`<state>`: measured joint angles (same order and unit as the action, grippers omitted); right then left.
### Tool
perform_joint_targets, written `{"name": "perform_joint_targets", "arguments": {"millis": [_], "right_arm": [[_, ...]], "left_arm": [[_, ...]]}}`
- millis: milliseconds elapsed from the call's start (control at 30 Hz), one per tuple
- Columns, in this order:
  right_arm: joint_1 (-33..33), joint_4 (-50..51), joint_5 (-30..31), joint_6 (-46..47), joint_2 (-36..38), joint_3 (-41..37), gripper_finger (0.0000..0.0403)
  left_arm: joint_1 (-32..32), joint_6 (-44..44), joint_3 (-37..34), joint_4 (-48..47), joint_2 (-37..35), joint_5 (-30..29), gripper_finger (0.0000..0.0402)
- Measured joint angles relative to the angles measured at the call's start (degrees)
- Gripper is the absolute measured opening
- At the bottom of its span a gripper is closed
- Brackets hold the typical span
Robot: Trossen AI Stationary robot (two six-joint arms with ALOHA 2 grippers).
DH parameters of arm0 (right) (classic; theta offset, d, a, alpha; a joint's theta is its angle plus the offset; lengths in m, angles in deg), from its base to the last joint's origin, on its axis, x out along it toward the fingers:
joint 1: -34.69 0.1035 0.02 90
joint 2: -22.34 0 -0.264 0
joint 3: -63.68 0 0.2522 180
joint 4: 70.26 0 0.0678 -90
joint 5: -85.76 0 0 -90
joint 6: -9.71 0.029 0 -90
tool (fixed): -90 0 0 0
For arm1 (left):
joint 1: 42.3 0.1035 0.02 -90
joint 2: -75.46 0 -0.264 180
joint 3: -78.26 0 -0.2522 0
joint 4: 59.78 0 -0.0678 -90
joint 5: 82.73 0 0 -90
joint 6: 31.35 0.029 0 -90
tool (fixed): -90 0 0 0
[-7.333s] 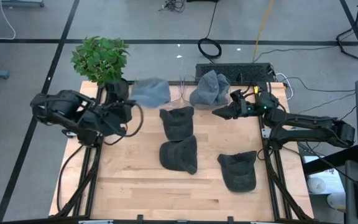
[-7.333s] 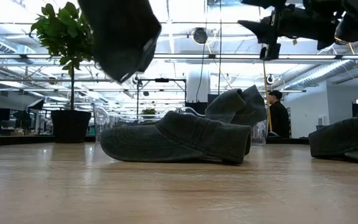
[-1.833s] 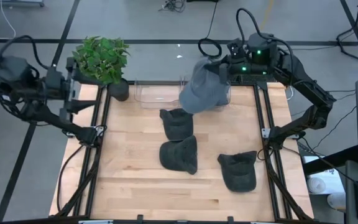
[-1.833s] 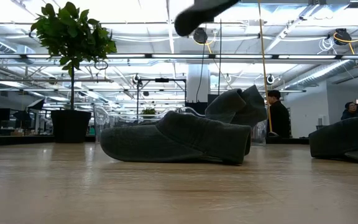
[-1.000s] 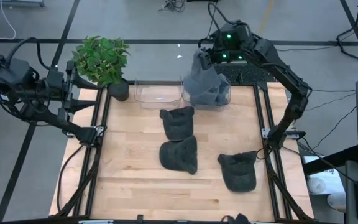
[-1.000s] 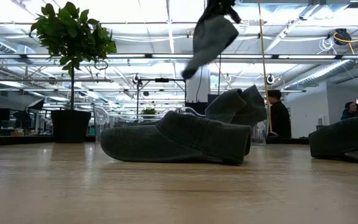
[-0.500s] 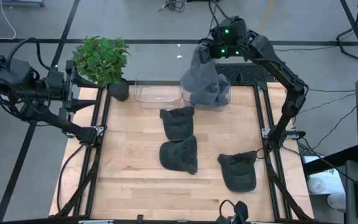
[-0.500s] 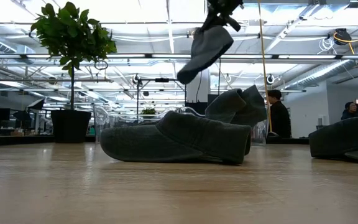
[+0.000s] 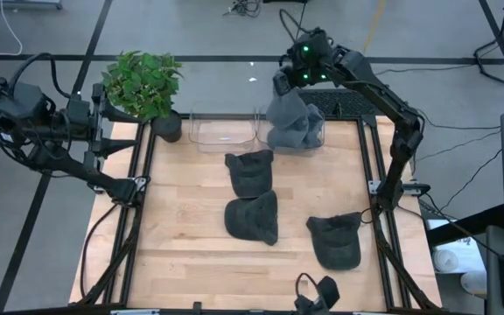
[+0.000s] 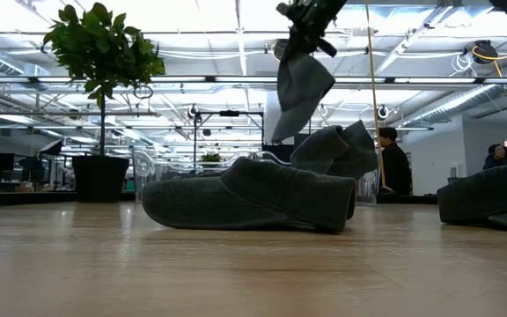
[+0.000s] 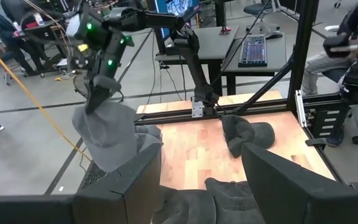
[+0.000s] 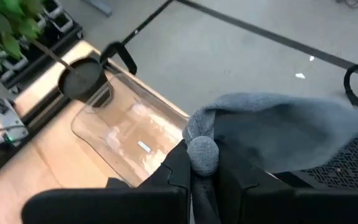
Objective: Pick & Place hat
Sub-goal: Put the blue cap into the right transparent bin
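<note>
Grey hat [image 9: 287, 112] hangs pinched in the right pincer [image 9: 283, 83], above a heap of hats [image 9: 297, 133].

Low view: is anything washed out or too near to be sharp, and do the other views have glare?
Low view: ceiling lights blow out the top, and the near wooden table is soft. High view: evenly lit, no glare. Right wrist view: the right gripper holding the grey hat is blurred up close.

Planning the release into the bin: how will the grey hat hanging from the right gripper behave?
Likely floppy: the grey hat droops limp from the right gripper. Probably light, pinched only at one edge. It may crumple onto the hats piled in the bin.
</note>
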<state>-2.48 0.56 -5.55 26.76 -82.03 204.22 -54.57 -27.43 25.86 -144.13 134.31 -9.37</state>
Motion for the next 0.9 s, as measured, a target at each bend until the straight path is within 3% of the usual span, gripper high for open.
{"name": "perform_joint_targets", "arguments": {"millis": [533, 900], "right_arm": [[0.59, 1.49, 2.71, -2.78, -5.30, -0.26, 0.0026], [2.62, -9.02, 0.43, 0.74, -5.25, -15.03, 0.0026]], "left_arm": [[0.00, -1.46, 0.00, -1.33, 0.02, -0.02, 0.0235], [0.00, -2.79, 0.00, -1.30, 0.00, -0.02, 0.0235]]}}
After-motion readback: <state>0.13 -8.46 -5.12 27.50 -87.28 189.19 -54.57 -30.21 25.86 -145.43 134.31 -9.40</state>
